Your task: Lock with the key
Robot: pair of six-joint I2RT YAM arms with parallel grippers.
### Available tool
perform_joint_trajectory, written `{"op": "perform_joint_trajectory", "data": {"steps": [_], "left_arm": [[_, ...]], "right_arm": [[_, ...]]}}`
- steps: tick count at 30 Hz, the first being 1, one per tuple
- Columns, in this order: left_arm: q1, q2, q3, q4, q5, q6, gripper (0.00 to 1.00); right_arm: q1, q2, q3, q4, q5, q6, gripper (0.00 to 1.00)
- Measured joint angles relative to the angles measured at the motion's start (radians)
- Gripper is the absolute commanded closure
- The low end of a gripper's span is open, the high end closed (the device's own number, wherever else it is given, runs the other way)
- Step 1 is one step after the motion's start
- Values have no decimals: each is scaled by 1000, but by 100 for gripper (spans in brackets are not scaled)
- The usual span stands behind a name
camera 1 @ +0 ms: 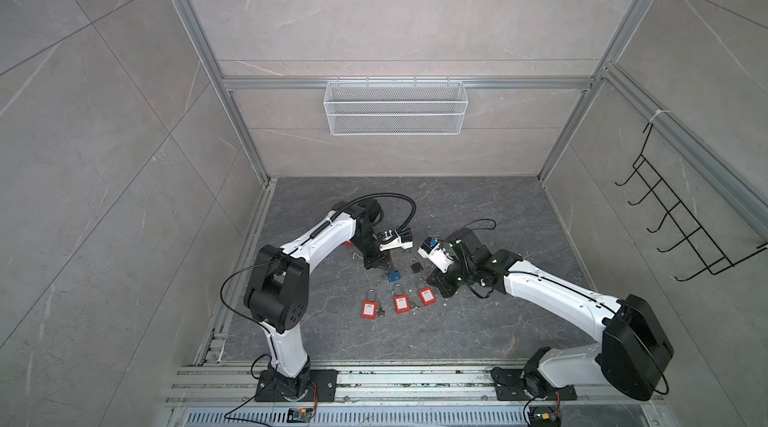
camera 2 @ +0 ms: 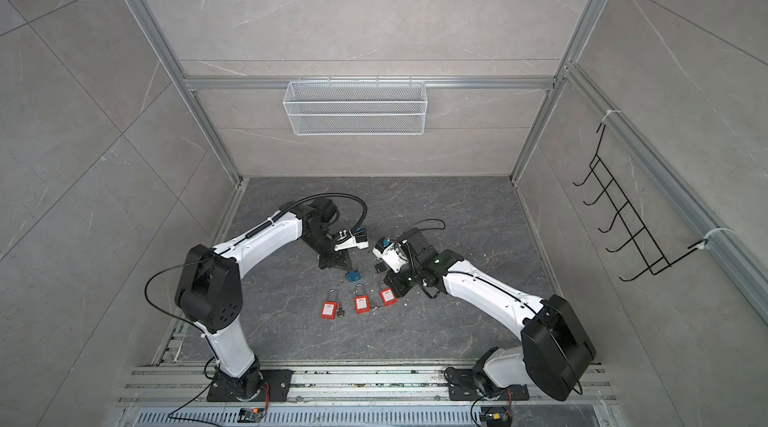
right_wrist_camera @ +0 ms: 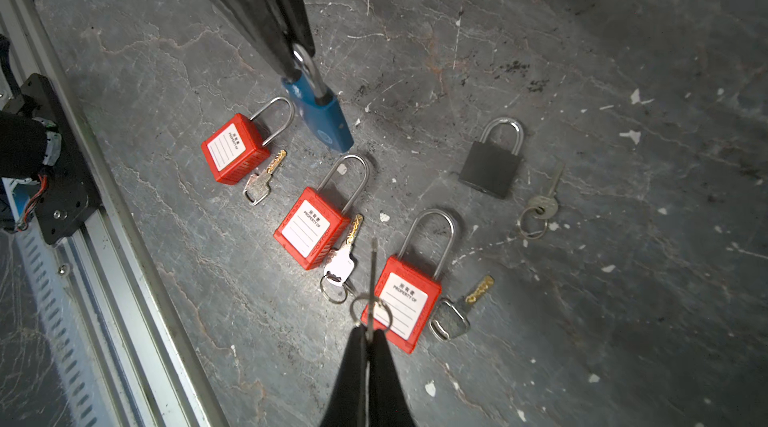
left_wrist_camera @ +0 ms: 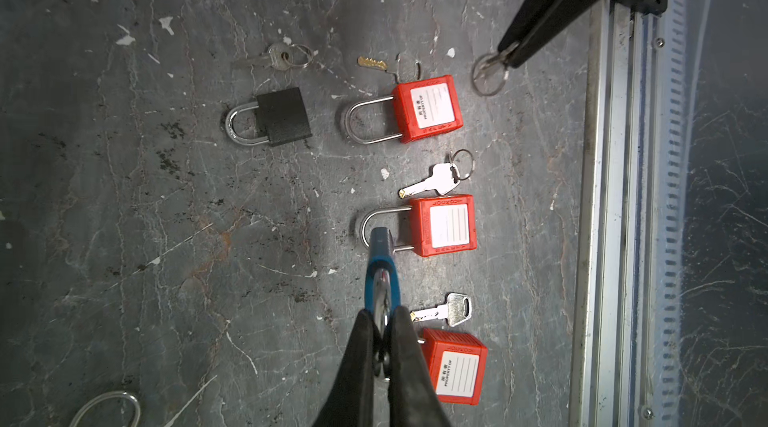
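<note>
Two pinches are all I have to work with. My right gripper [right_wrist_camera: 368, 331] is squeezed tight on the bow of the key [right_wrist_camera: 373, 271]. The blade points straight out past the fingertips, and the key ring [left_wrist_camera: 474, 74] dangles loose at the tips. My left gripper [left_wrist_camera: 384, 317] is clamped just as hard on the steel shackle [right_wrist_camera: 311, 72] of the blue padlock [right_wrist_camera: 322, 113]. Its body hangs away from the jaws, keyhole end farthest from them; whether it touches the floor [right_wrist_camera: 582, 51] I cannot tell. Key and padlock are well apart, so I judge insertion has not begun. Beneath my right fingertips lie three red padlocks [right_wrist_camera: 311, 234] with loose keys [right_wrist_camera: 340, 263] beside them, and beyond those a black padlock [right_wrist_camera: 490, 169].

My worries: held only by the shackle, the blue body can swing or twist when the blade pushes at it, and the tip would skate off the keyway. The thin bow may pivot in my pinch under that push. The dangling ring could snag, and a low approach might scatter the red ones.
</note>
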Motion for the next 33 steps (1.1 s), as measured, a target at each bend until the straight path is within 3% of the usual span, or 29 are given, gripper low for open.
{"op": "perform_joint_trajectory", "data": {"steps": [17, 22, 28, 33], "left_arm": [[0, 188, 95, -72, -29, 27, 100], [0, 213, 111, -61, -39, 22, 83], [11, 214, 112, -39, -58, 11, 79], [27, 214, 113, -9, -61, 3, 62]], "right_arm": [[0, 91, -14, 75, -39, 61, 100], [0, 112, -8, 84, -60, 86, 100], [0, 148, 29, 81, -70, 106, 100], [0, 190, 77, 79, -77, 124, 100]]}}
